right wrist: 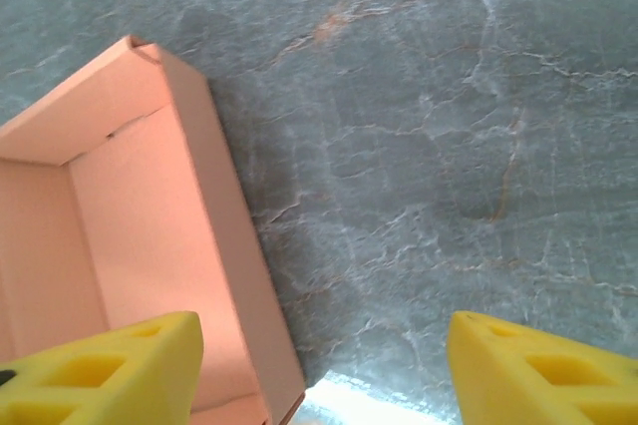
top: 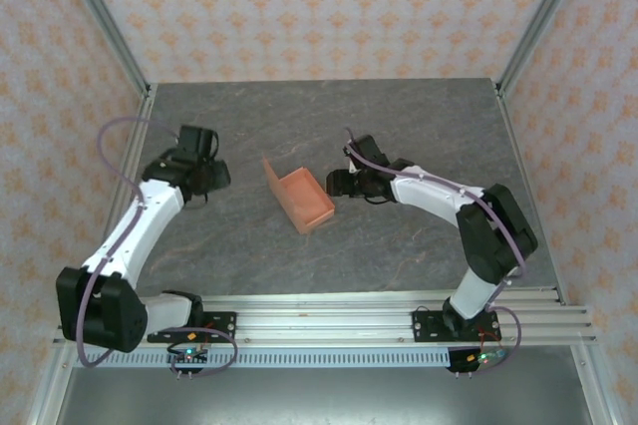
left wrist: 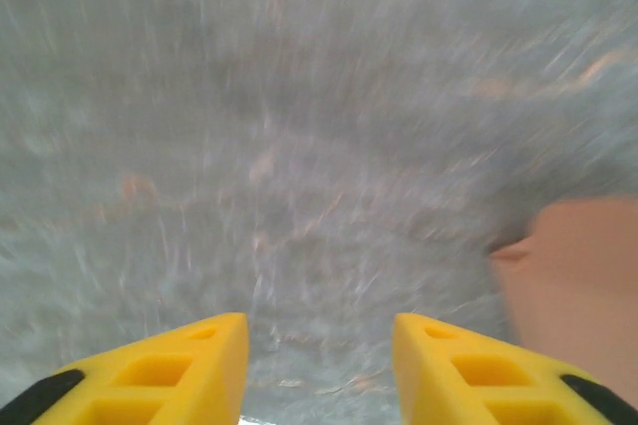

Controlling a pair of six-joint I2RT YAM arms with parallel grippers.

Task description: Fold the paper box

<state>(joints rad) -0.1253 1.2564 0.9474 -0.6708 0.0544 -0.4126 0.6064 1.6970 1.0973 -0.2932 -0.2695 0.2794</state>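
Observation:
The salmon-orange paper box [top: 302, 200] sits in the middle of the grey table as an open tray with one long flap standing up on its left. My left gripper [top: 217, 178] is left of it, apart, open with nothing between its yellow fingers [left wrist: 189, 370]; the box edge [left wrist: 583, 280] shows at the right of the blurred left wrist view. My right gripper [top: 337, 184] hovers just right of the box, open. In the right wrist view the box's open inside [right wrist: 130, 245] lies under the left finger [right wrist: 110, 375], its right wall between the jaws.
The grey marbled tabletop [top: 419, 126] spreads around the box. Aluminium frame posts [top: 105, 21] rise at the back corners before patterned walls. A rail [top: 329, 320] carrying both arm bases runs along the near edge.

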